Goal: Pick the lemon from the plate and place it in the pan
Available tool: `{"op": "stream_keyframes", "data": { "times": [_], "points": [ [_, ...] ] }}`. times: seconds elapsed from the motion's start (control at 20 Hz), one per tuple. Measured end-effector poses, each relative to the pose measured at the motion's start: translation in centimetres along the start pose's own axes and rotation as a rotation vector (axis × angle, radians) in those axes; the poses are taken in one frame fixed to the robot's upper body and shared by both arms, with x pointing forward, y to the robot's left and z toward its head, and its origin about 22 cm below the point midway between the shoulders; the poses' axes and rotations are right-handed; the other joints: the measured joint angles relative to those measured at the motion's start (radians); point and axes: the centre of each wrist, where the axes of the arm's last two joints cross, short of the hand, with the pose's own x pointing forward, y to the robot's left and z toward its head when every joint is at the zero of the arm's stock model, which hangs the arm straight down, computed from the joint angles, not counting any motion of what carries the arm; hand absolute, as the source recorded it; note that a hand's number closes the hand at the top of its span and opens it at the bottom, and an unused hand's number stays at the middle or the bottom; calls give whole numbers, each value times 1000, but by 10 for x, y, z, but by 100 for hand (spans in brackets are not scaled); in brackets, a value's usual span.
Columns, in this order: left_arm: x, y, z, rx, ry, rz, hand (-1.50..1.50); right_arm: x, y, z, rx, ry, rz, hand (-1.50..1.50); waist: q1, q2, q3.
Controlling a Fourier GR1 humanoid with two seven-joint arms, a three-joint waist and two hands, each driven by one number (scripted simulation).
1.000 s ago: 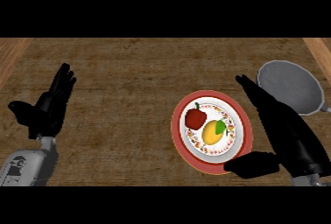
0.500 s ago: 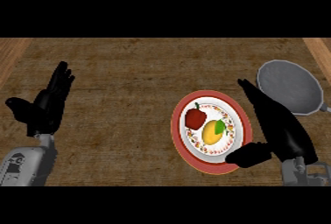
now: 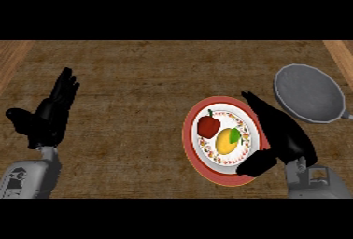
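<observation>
Lemon: a smooth yellow-orange oval (image 3: 225, 142) with a small green leaf at its upper right, lying on the plate, right of centre.
Red fruit: a glossy, dark red rounded shape (image 3: 208, 125) with a thin stem, just beside the lemon at its upper left; what kind of fruit it is cannot be told.
Plate: a round dish (image 3: 195, 138) with a broad red outer rim, a white middle and a ring of small speckled pattern (it looks taller than wide). Its right edge is hidden under the right hand.
Right hand: black (image 3: 281, 133), lying over the plate's right rim, just right of the lemon. Fingers straight and together, pointing up and to the left, thumb spread out below toward the plate's lower rim. It holds nothing. Whether it touches the lemon cannot be told.
Pan: a round, matte grey pan (image 3: 308, 92) with a paler raised rim, at the upper right, near the plate but apart from it. Its handle is cut off by the right edge.
Left hand: black (image 3: 48, 116), resting at the far left, fingers straight and up, thumb out to the side, well apart from everything.
Forearms: grey, cut off at the lower edge.
Counter: brown wood (image 3: 138, 84) with a fine, rough grain; lighter strips at both upper corners.
</observation>
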Motion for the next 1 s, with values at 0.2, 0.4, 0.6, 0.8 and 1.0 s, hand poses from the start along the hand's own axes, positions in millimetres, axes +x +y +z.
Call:
{"op": "stream_keyframes", "data": {
  "times": [0.2, 0.4, 0.6, 0.8, 1.0],
  "points": [
    [2, -7, -2, -2, 1, 4, 0, 8, 12, -14, 18, 15, 26, -150, 1, 0, 0],
    [-4, -5, -1, -5, 3, 4, 0, 11, 21, -14, 46, 55, 95, -150, 0, 0, 0],
    [-5, -6, -2, -3, 4, -5, 0, 9, 25, -20, 71, 92, 159, -150, -1, 0, 0],
    [-2, -8, 2, -8, 4, 1, 0, 8, 31, -29, 97, 124, 199, -150, 0, 0, 0],
    [1, -4, 2, -6, 3, 1, 0, 7, 36, -40, 116, 143, 208, -150, 0, 0, 0]
  ]
}}
